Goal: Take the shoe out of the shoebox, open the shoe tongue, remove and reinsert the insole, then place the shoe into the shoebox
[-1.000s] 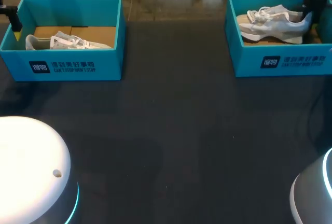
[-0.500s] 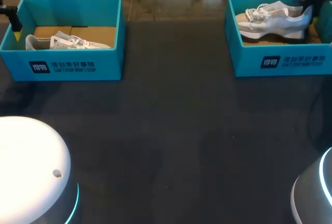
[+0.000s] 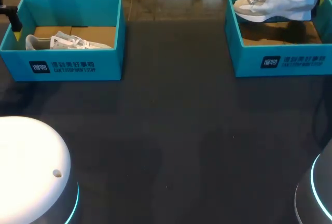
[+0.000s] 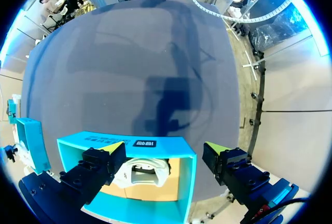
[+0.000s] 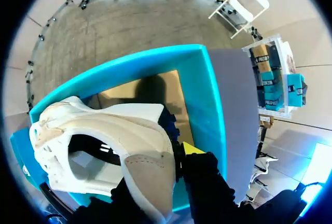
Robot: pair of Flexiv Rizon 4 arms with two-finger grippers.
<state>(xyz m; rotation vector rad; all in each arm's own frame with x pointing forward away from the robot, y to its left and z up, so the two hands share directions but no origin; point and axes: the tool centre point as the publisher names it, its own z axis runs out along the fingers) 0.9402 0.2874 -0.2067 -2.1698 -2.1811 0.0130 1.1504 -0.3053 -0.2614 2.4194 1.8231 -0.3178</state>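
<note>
Right gripper [image 5: 175,154] clamped on shoe [image 3: 275,3] heel, above shoebox [image 3: 282,60] | left gripper [image 4: 163,151] wide open

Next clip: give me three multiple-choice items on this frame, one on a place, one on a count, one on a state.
1. Where is the right shoe? A. Flat on its box floor. B. Lifted above the right shoebox. C. Lying between the two boxes.
2. How many teal shoeboxes show in the head view? A. One. B. Two. C. Three.
3. What state is the left hand in? A. Shut on a shoe. B. Shut on a box wall. C. Open.
Key: 1 B, the right hand grips its heel, box floor bare beneath. 2 B, the left shoebox and the right one. 3 C, it stands spread wide over the left shoe.
</note>
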